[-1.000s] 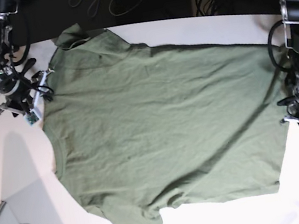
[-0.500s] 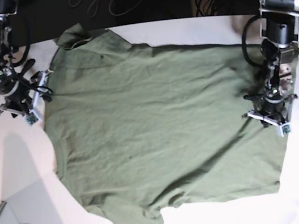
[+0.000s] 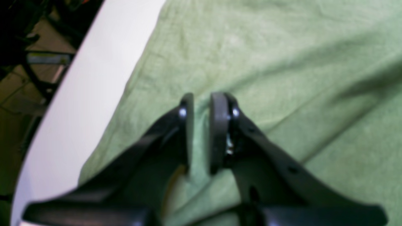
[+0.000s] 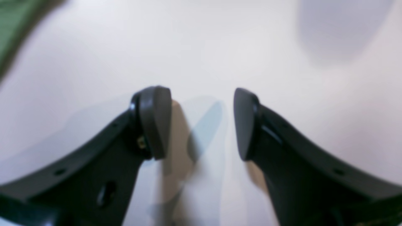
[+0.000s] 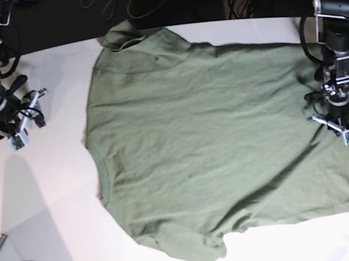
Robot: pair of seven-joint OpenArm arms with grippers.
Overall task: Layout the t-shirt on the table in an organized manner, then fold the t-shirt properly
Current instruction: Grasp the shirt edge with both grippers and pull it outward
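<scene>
Lying spread across the counter (image 5: 57, 190), the t-shirt (image 5: 217, 143) fills mid-frame. The left claw (image 5: 341, 117), nearly clenched, presses its right-hand hem, likely to drag it straight; the right claw (image 5: 10, 118) hangs released, upper left.

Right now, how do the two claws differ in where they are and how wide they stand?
The left claw hangs over the t-shirt, its jaws a narrow gap apart with cloth showing between them. The right claw is over the bare table, clear of the shirt, its jaws spread wide and empty. Both point down at the tabletop.
</scene>
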